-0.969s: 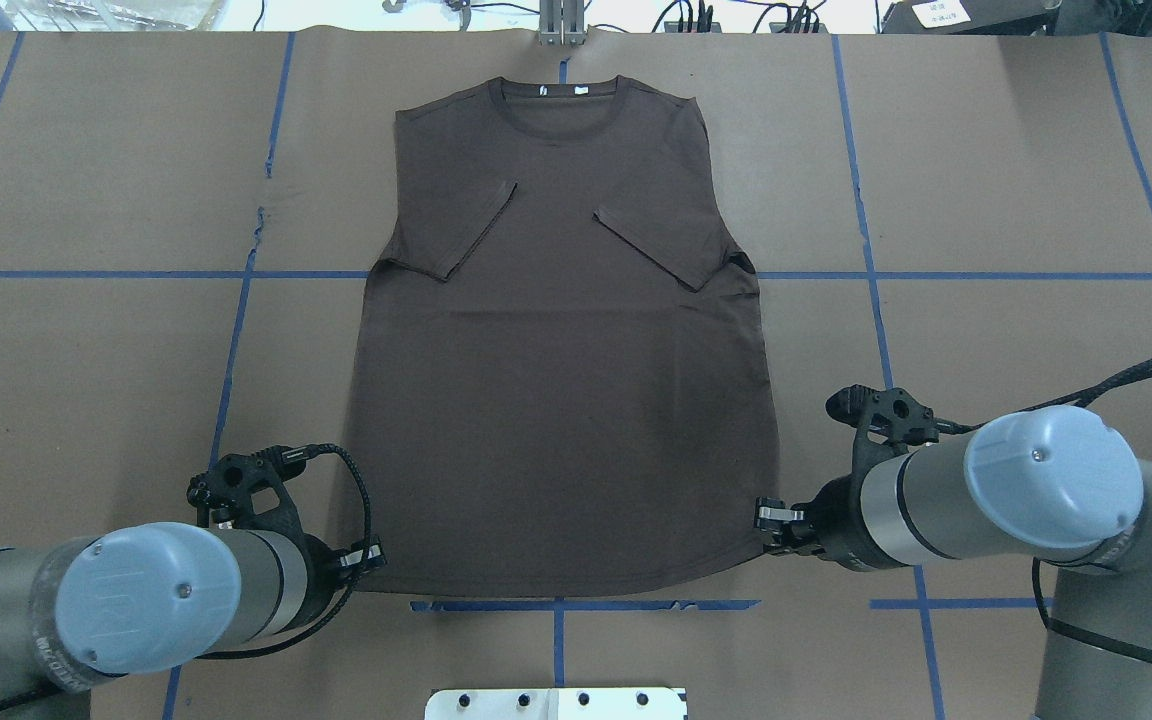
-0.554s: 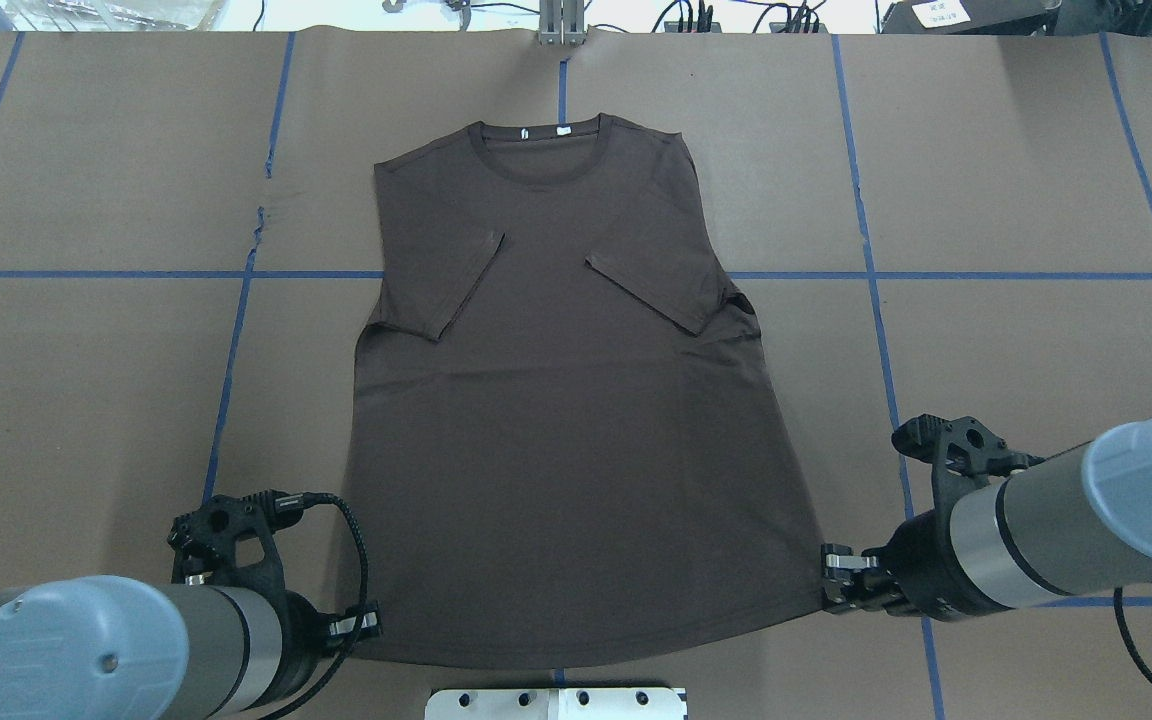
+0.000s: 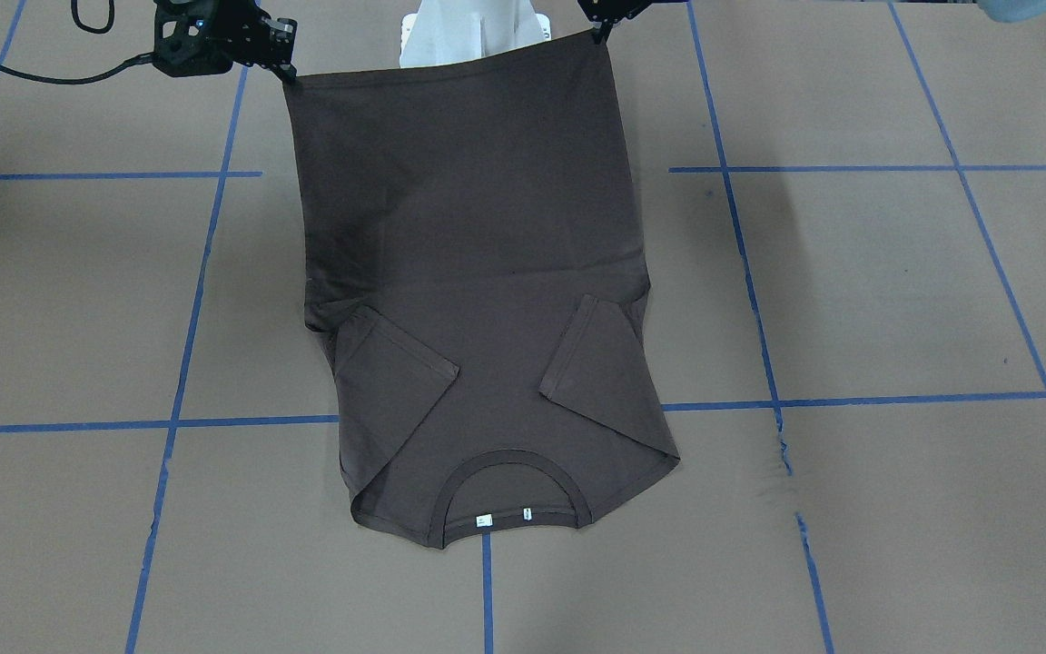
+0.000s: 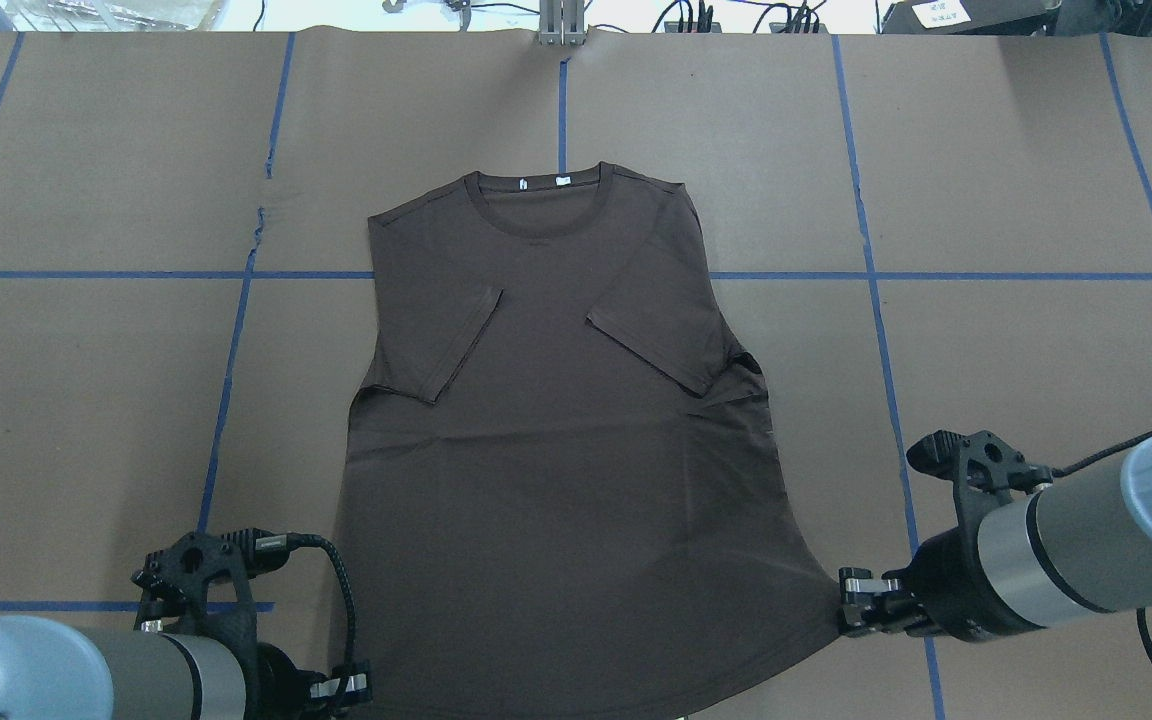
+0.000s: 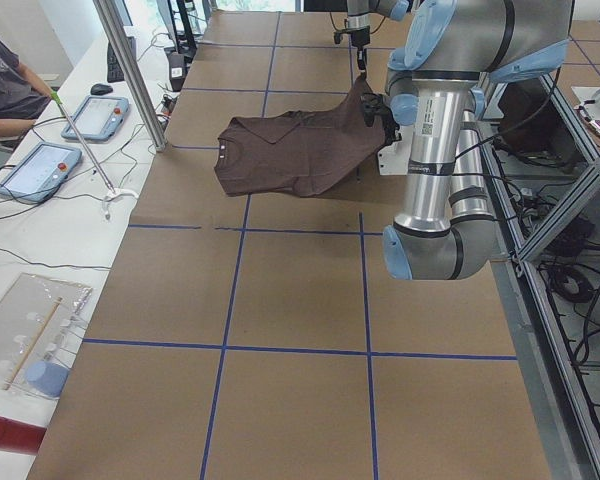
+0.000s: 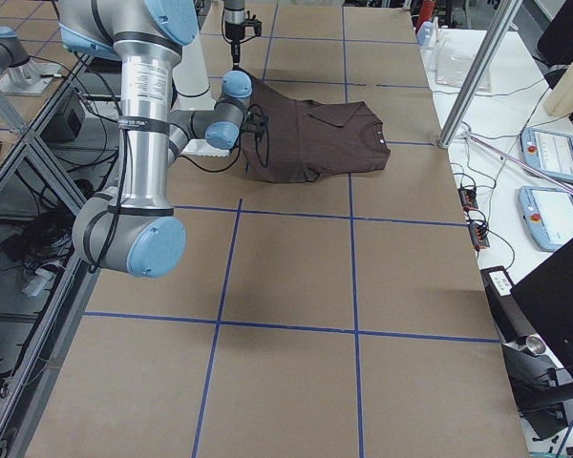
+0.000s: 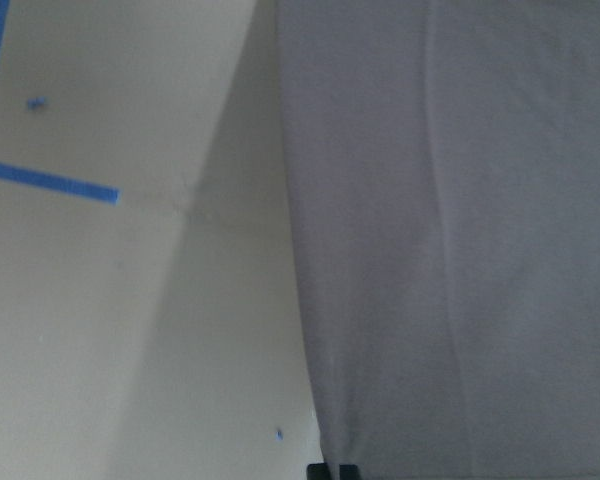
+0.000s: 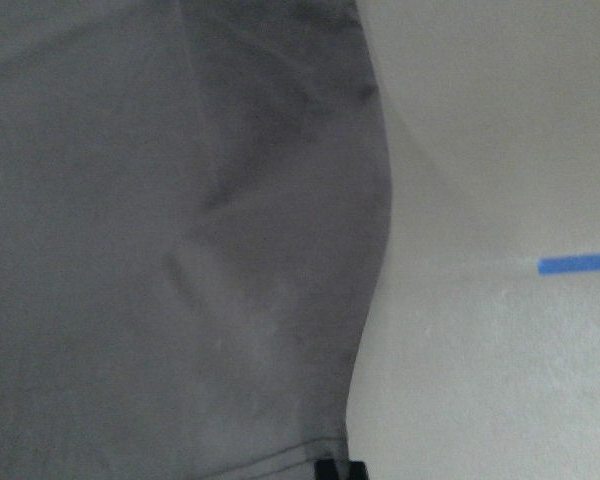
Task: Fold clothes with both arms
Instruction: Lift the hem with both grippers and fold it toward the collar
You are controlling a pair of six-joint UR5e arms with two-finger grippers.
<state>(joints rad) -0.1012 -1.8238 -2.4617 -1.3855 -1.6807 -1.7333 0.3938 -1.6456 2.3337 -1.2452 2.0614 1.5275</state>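
The dark grey-brown T-shirt (image 4: 556, 450) has both sleeves folded in over its chest. Its collar (image 3: 509, 495) end rests on the brown paper, with white tags showing. The hem end is lifted off the table and stretched between the two grippers. My left gripper (image 4: 341, 688) is shut on the shirt's hem corner on my left side. My right gripper (image 4: 848, 600) is shut on the other hem corner. In the front-facing view the left gripper (image 3: 597, 32) and right gripper (image 3: 285, 68) hold the hem taut at the top. Both wrist views show shirt fabric (image 7: 460, 250) (image 8: 180, 250) hanging close to the fingertips.
Blue tape lines (image 4: 866, 275) grid the brown paper table cover. The white pedestal base (image 3: 473, 32) stands behind the raised hem. A metal pole (image 5: 130, 70) and tablets (image 5: 35, 170) stand on the side bench, where a person (image 5: 5, 90) sits.
Both grippers have drawn back toward the robot's base and lifted the hem. The whole shirt slid with them, so the collar now lies farther from the table's far edge.
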